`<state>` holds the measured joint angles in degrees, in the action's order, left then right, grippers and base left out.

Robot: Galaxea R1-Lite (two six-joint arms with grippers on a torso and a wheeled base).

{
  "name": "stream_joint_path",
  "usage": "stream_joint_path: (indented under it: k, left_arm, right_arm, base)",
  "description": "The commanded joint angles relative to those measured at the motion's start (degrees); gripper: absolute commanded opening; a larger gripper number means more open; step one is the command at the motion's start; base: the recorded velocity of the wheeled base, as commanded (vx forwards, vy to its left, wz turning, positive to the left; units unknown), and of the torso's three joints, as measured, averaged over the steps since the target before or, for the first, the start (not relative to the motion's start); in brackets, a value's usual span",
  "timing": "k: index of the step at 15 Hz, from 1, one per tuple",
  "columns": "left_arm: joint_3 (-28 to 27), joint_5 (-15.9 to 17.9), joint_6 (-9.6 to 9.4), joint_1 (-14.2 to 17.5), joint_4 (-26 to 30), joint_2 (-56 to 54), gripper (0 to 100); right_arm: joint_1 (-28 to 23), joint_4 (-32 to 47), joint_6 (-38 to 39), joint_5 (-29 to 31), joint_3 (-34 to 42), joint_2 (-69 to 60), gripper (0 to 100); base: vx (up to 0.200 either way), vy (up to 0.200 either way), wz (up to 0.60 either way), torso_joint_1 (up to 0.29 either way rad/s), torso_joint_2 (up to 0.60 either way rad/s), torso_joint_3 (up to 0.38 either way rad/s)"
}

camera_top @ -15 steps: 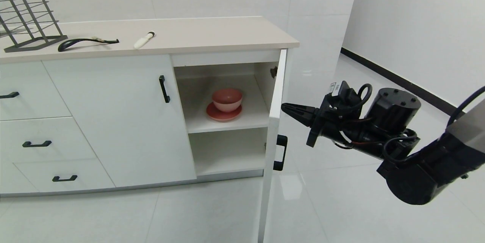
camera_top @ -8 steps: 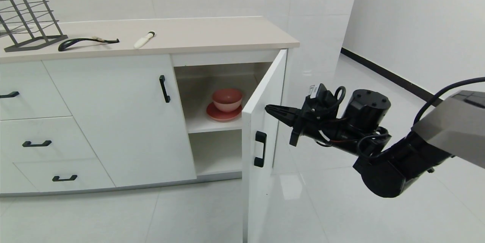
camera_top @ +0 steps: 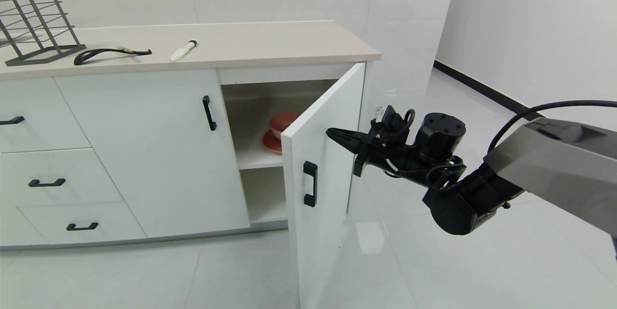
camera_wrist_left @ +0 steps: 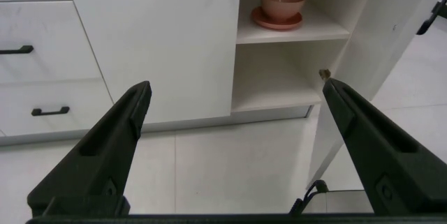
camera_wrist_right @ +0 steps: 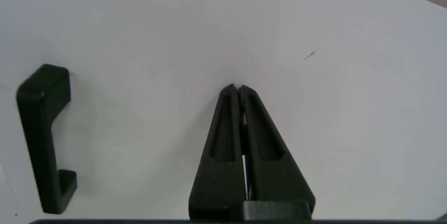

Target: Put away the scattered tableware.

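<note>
A pink bowl (camera_top: 281, 120) sits on a red plate (camera_top: 269, 142) on the upper shelf of the open cabinet, half hidden behind the white door (camera_top: 328, 121). From the left wrist view the bowl (camera_wrist_left: 283, 3) and plate (camera_wrist_left: 277, 21) are in full sight. My right gripper (camera_top: 333, 133) is shut, its tip touching the door's outer face to the right of the black handle (camera_top: 310, 183). In the right wrist view the shut gripper (camera_wrist_right: 238, 93) rests against the door (camera_wrist_right: 140, 21) beside the handle (camera_wrist_right: 45, 137). My left gripper (camera_wrist_left: 235, 88) hangs open and holds nothing, low before the cabinet.
On the countertop (camera_top: 270, 44) lie a black spoon (camera_top: 110, 52) and a white-handled utensil (camera_top: 182, 51), next to a dark wire rack (camera_top: 33, 15). Closed drawers with black handles (camera_top: 46, 182) are at the left. Bare white floor lies right of the cabinet.
The door has swung from edge-on to about half shut, and now covers part of the bowl and plate. My right gripper has moved left with it, against its face.
</note>
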<state>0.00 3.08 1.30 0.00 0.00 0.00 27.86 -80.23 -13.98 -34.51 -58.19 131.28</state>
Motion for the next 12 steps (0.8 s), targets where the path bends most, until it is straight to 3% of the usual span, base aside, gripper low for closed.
stream_joint_path:
  k: [1,12]
  left_arm:
    - [0.0,-0.01,0.01,-0.09,0.0,0.0,100]
    - [0.0,-0.01,0.1,0.0,0.0,0.0,100]
  right_arm:
    - [0.01,-0.02,0.01,0.06,-4.04,3.54,0]
    - [0.71,-0.28,2.73,2.87,-17.84,13.04,0]
  base:
    - [0.0,0.0,0.0,0.0,0.0,0.0]
    - [0.0,0.0,0.0,0.0,0.0,0.0]
